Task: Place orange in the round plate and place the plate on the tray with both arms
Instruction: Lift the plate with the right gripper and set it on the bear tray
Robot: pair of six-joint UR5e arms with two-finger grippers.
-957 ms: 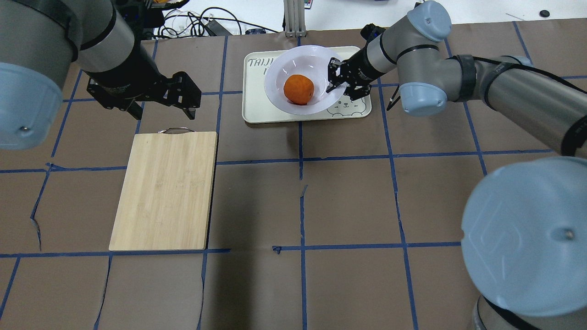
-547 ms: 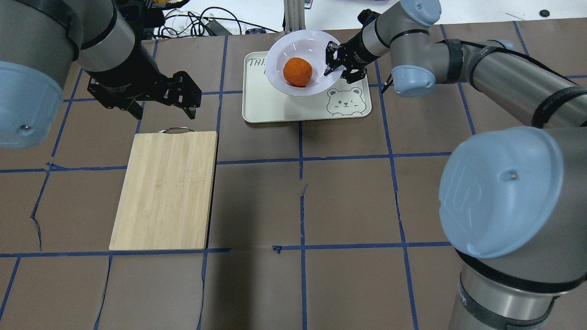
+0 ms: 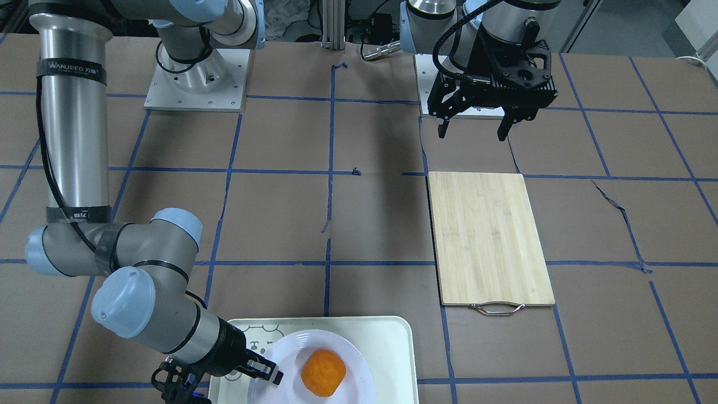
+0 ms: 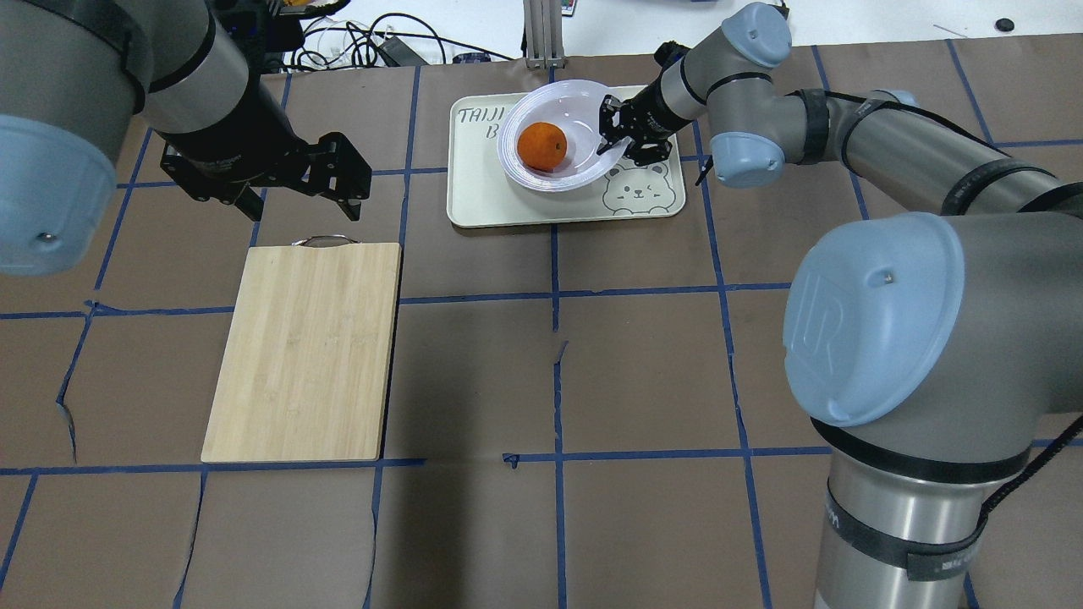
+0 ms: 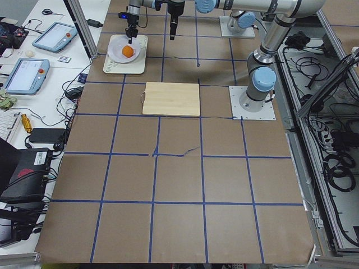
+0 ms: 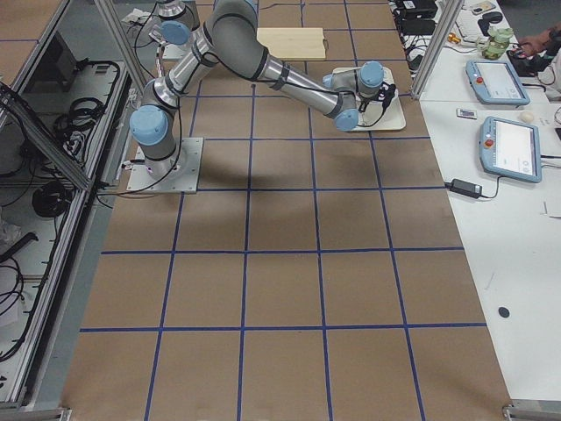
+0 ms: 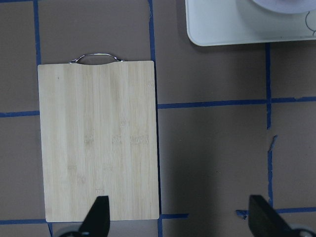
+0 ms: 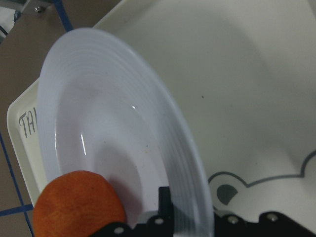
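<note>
The orange (image 4: 541, 145) lies in the round plate (image 4: 577, 118), a glossy white dish that sits tilted over the far half of the tray (image 4: 484, 196). My right gripper (image 4: 613, 137) is shut on the plate's right rim, next to the bear face. In the right wrist view the rim (image 8: 163, 123) runs between the fingers, with the orange (image 8: 79, 203) close beside them. I cannot tell whether the plate's underside touches the tray (image 8: 247, 74). My left gripper (image 4: 340, 184) hangs open and empty above the table, just beyond the bamboo board.
A bamboo cutting board (image 4: 306, 348) with a metal handle lies left of centre. Cables and devices crowd the far table edge (image 4: 372, 42). The tray (image 3: 387, 348) sits close to the operators' side of the table.
The right gripper carried the plate with the orange farther over the tray, then lowered it toward the tray surface. The left arm has not moved.
</note>
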